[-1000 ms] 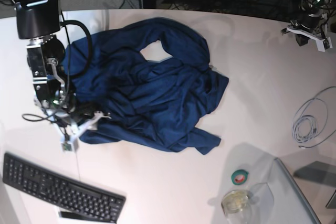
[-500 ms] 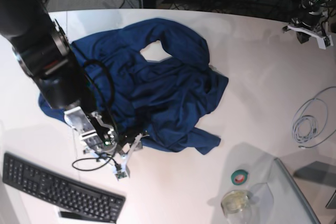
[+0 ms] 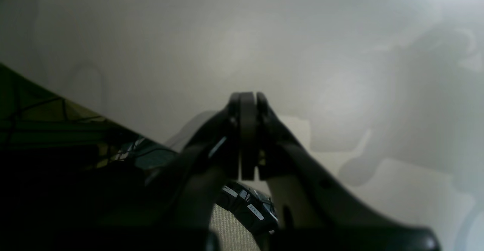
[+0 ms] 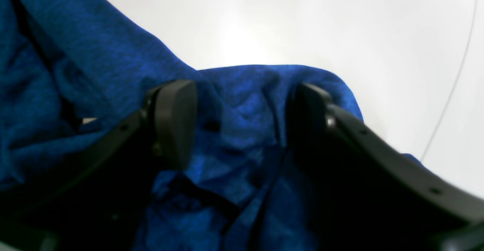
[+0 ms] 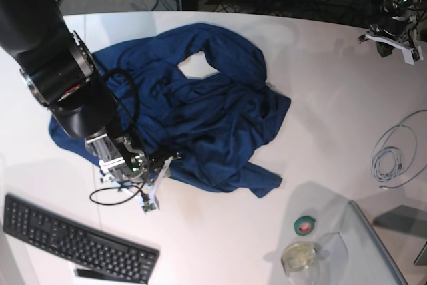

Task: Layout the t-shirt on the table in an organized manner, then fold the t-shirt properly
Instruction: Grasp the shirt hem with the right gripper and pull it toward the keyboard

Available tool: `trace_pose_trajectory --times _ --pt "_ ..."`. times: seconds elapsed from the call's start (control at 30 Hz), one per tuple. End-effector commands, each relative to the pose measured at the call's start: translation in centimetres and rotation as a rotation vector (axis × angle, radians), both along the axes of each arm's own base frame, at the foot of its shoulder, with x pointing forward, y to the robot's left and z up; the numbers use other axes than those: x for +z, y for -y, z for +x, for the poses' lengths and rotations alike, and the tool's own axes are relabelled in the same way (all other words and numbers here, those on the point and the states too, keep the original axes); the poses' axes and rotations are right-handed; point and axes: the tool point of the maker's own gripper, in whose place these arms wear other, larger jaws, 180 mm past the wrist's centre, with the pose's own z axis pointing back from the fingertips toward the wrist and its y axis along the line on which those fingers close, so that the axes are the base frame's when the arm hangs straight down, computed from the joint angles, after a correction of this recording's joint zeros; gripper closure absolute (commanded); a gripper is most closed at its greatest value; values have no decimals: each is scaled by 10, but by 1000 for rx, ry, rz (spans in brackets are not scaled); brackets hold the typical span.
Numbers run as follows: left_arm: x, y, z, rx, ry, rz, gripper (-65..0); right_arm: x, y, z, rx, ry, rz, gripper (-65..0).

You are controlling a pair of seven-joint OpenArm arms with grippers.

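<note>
Since half a second ago the right gripper (image 5: 159,177) has pulled back up from the bare table (image 5: 220,231) onto the near hem of the t-shirt (image 5: 200,111), and a second ago it sat further toward the arm's own side of the shirt. The shirt's bunched shape looks much the same across all three moments.

Below that gripper lies a black keyboard (image 5: 77,241); off to the right of the shirt sit a green tape roll (image 5: 305,225), a glass jar (image 5: 298,257) and a coil of grey cable (image 5: 393,155). Nothing stands between the fingers and the cloth.

The right arm reaches down steeply, its bulk covering part of the shirt's edge. In the wrist view its fingers (image 4: 176,120) stand apart, straddling a raised fold of blue cloth without pinching it. The left gripper (image 5: 390,39) hangs well away from the shirt at the table's far corner, pads pressed together on nothing.
</note>
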Motion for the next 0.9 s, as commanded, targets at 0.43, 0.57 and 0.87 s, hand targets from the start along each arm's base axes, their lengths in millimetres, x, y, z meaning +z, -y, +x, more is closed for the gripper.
trace_pose_trajectory --times 0.43,0.57,0.87 --pt "15 -20 -4 30 30 44 0 82 -20 35 88 154 49 0" --pt "17 -25 -7 45 33 51 0 124 2 52 49 247 20 0" --pt "16 -21 -2 38 38 42 0 178 25 51 -28 273 77 0"
